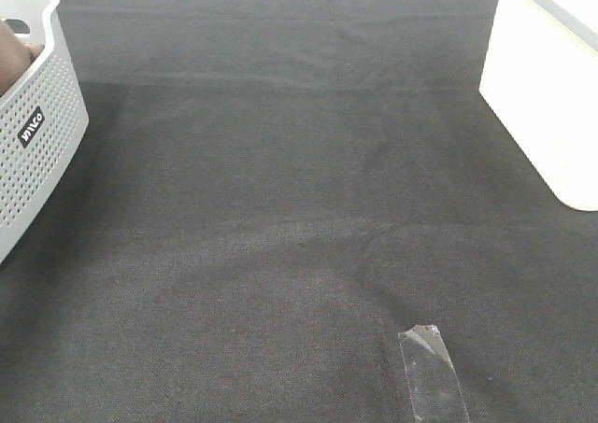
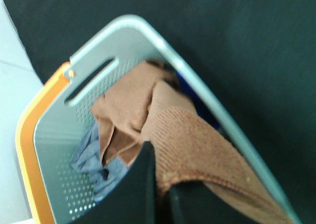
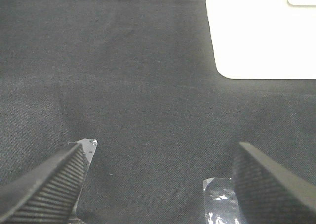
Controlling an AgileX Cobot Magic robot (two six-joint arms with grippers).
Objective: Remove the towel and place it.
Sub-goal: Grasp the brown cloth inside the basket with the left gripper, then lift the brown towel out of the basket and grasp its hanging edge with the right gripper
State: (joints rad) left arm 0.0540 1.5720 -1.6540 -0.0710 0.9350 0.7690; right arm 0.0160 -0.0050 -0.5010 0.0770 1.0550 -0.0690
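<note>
The brown towel [image 2: 197, 140] lies bunched in the white perforated basket [image 2: 59, 135], with one fold drawn up and over the basket's rim. My left gripper [image 2: 160, 194] is shut on that fold, its black fingers [image 2: 143, 184] pressed to the cloth. From the exterior high view only a dark brown bit of the towel [image 1: 11, 54] shows inside the basket [image 1: 42, 133] at the far left. My right gripper [image 3: 158, 179] hangs open over the black tablecloth with nothing between its ribbed fingers [image 3: 54, 179]. Neither arm appears in the exterior high view.
A blue-grey cloth [image 2: 94, 159] lies under the towel in the basket, and something dark blue [image 2: 197, 98] sits against its wall. A white box [image 1: 542, 87] stands at the right edge. A strip of clear tape [image 1: 432, 372] is stuck to the cloth near the front.
</note>
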